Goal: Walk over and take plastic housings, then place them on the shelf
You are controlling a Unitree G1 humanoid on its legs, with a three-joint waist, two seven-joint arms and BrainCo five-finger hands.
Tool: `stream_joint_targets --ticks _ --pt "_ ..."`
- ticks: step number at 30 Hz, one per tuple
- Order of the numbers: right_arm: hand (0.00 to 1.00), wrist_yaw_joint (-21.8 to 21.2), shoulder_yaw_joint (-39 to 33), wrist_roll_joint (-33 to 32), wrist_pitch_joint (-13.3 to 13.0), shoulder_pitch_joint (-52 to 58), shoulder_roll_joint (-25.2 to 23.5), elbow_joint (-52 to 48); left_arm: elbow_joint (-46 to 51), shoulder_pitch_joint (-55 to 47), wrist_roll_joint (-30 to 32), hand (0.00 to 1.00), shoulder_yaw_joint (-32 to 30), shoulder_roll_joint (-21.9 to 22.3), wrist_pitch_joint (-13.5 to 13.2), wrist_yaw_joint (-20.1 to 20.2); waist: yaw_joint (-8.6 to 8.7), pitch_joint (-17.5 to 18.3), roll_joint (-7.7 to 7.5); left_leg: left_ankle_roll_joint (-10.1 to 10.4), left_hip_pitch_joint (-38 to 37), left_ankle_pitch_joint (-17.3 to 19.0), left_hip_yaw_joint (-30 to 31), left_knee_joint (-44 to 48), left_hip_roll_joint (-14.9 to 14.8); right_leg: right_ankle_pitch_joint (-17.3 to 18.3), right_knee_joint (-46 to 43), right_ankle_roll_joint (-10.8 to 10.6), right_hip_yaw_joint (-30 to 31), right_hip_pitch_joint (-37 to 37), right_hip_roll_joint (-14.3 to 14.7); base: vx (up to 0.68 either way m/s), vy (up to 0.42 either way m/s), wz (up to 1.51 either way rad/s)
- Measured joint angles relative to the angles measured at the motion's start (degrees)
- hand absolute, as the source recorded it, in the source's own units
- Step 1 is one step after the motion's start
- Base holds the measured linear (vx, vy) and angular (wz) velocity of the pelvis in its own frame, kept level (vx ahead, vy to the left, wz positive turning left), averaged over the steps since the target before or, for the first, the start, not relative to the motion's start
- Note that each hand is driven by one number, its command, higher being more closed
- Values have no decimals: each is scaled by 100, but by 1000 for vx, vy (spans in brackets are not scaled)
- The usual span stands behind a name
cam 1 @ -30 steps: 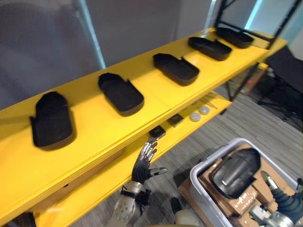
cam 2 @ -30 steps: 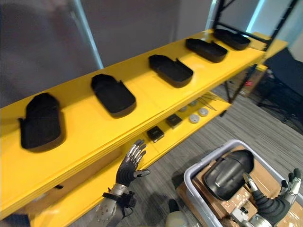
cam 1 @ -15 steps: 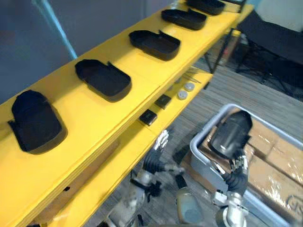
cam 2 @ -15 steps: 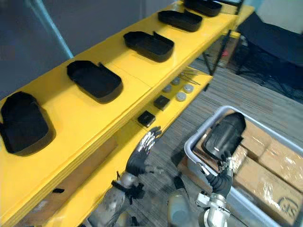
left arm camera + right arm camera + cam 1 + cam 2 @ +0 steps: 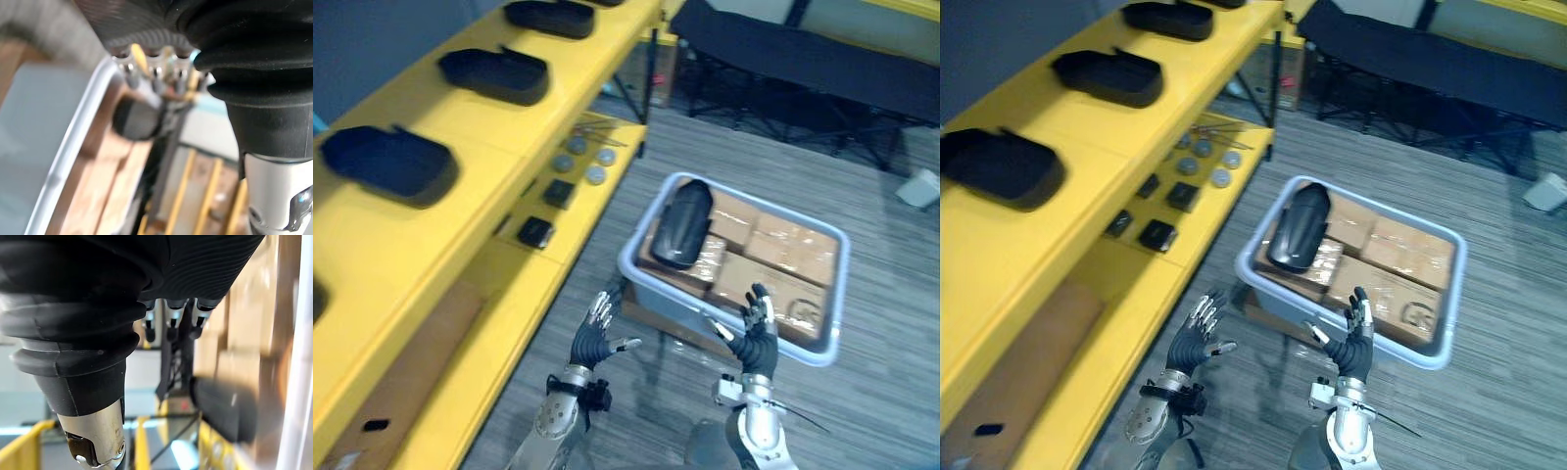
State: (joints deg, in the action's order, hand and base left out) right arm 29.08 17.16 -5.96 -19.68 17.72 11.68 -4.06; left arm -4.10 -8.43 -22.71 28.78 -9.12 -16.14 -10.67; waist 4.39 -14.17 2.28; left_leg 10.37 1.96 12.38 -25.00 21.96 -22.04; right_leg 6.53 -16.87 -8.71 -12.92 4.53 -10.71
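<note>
Stereo head pair looking steeply down; wrist cameras pressed in close.
Both eyes share the yellow shelf (image 5: 480,147), grey bin (image 5: 838,294) and floor (image 5: 901,411); wrist cameras sight along the left robot hand (image 5: 594,333) and right robot hand (image 5: 756,338) toward the bin.

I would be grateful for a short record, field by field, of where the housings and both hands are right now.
in bin: one black plastic housing lying on cardboard boxes in the grey bin on the floor
on shelf: several black housings spaced along the yellow shelf
left hand: open, empty, raised between shelf and bin
right hand: open, empty, raised by the bin's near side
stage: nothing grasped yet
</note>
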Motion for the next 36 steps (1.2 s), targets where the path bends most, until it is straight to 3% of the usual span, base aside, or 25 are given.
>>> stream_joint_targets --ticks 2,5,9,13,14,16,18,20,27,29,32,36 --pt "0 -87 -142 2 45 9 293 -2 3 79 -12 0 103 197 -28 -53 151 47 140 -91 -22 -335 113 -264 -18 60 -13 110 -53 43 100 38 -259 -4" --pt "0 -315 -735 -177 47 53 492 11 -2 85 -494 0 113 286 -141 85 215 11 294 -456 -59 -629 120 -356 97 102 -39 184 -105 40 67 8 -134 5" --pt "0 -556 -1271 -499 14 -415 534 770 -5 -56 -621 0 73 267 -213 295 123 -33 409 -461 19 -437 733 -465 407 56 -27 104 -70 45 -154 -65 92 10" --pt "0 -565 -1644 -817 191 -1712 553 2211 18 -74 -645 0 60 87 -36 751 -141 -261 258 -152 212 -289 1055 -534 885 -258 71 -162 -77 199 -527 -143 214 16" --pt "0 -517 -1666 -937 338 -2334 592 2729 16 -73 -545 0 65 11 89 883 -239 -353 163 -177 436 -253 1071 -354 967 -466 259 -203 -77 255 -611 -212 212 13" --pt "0 -493 -1714 -1158 563 -3547 816 3644 16 -38 -291 0 122 -172 248 981 -446 -668 133 -256 824 -70 1175 146 983 -858 635 -240 -108 218 -624 -248 205 6" --pt "0 -509 -1814 -1425 718 -4706 1247 4454 -59 -5 -72 0 115 -172 399 959 -631 -864 265 -399 1350 75 1366 657 1024 -1199 969 -265 -245 227 -643 -266 206 24" --pt "0 -503 -1799 -1593 796 -5504 1574 5102 -362 117 65 0 83 -165 401 926 -759 -906 370 -415 1748 138 1565 892 1078 -1384 1183 -282 -439 273 -647 -164 123 39" --pt "0 -102 -1715 -1988 1322 -6828 1987 6271 -1308 218 130 0 51 -119 361 902 -1357 -1016 510 -482 2436 104 1969 1227 1164 -1527 1301 -294 -763 450 -621 -78 85 25" --pt "0 134 -1651 -2034 1533 -7160 2008 6582 -1574 212 126 0 51 -73 256 906 -1509 -1122 561 -500 2504 92 2006 1277 1183 -1532 1301 -301 -799 466 -628 -20 59 8" --pt "0 500 -1648 -2036 1629 -7418 2098 6894 -1854 205 122 0 64 37 119 903 -1667 -1166 612 -525 2661 70 2148 1328 1227 -1532 1288 -302 -917 533 -627 -15 48 17" --pt "0 761 -1642 -2031 1830 -7777 2433 7124 -1911 224 87 0 118 151 -124 893 -1805 -1303 800 -528 2728 68 2252 1389 1279 -1532 1212 -302 -989 553 -658 -34 51 8"
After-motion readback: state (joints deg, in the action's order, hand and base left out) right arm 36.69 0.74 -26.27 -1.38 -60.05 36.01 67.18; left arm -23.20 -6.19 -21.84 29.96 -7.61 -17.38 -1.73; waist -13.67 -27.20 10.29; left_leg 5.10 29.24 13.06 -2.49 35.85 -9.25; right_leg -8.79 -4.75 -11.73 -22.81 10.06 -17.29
